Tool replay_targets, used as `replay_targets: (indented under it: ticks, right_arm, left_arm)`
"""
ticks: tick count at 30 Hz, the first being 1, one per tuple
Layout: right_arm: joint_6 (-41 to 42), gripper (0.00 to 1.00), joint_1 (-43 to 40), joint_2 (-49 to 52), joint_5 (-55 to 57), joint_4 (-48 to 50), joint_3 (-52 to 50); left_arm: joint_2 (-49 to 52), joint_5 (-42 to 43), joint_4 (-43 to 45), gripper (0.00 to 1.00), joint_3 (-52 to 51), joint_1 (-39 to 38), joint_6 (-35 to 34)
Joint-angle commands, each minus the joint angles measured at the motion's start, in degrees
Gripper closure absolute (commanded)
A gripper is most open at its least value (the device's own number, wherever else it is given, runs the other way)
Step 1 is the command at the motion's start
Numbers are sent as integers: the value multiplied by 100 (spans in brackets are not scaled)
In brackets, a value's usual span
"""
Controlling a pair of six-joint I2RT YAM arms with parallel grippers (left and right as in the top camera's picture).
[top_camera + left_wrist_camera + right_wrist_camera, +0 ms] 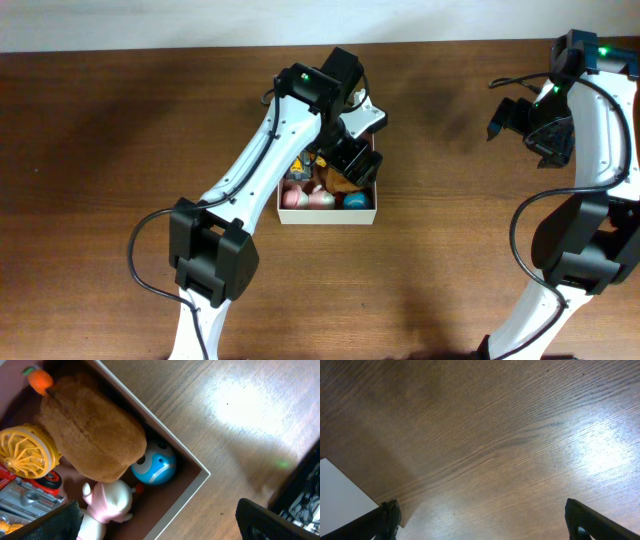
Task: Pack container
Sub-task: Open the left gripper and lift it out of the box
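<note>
Nearest to me, my two arms rise from the near edge of the tabletop (120, 150), the left one reaching forward and inward, the right one standing along the right edge. The container (328, 216) sits about midway between the left and right edges, somewhat closer to the far edge than to the near one, open on top and holding several toys. Against its near wall lies a pink-and-white soft toy (107, 505), and in its near right corner a blue-and-white ball (154, 466). A brown plush (90, 435) fills the middle and lies partly over the ball. To the plush's left is a yellow wheel (22, 452), and at its far end a small orange piece (40, 379), both inside the walls. My left hand (157, 508) hangs above the right side of the container with its fingers (270, 520) spread wide. One finger is over the toys, the other is outside the walls over bare wood, and nothing is gripped between them. Farther off, toward the far right corner of the tabletop and well apart from the container, my right hand (481, 510) is also spread wide and has hold of nothing. It has only wood grain beneath it and a white patch (340, 495) at one side that I cannot identify.
</note>
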Motion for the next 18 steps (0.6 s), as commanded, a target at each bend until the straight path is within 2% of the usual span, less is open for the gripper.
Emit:
replay_targets:
  ticks: [1, 4, 7, 11, 18]
  right_arm:
    - [70, 1, -15, -96, 50, 0, -11]
    - [70, 1, -15, -96, 50, 0, -11]
    - [70, 1, -15, -96, 50, 0, -11]
    - [70, 1, -15, -96, 50, 0, -11]
    - [70, 1, -15, -96, 50, 0, -11]
  left_arm:
    - [-94, -151, -37, 0, 234, 13, -442]
    - [-173, -940, -229, 0, 522, 63, -1113]
    - [-334, -1650, -540, 0, 949, 109, -1408]
    - [-608, -2100, -533, 0, 1370, 92, -1392]
    - [-1123, -3563, -1226, 0, 1486, 278, -1113]
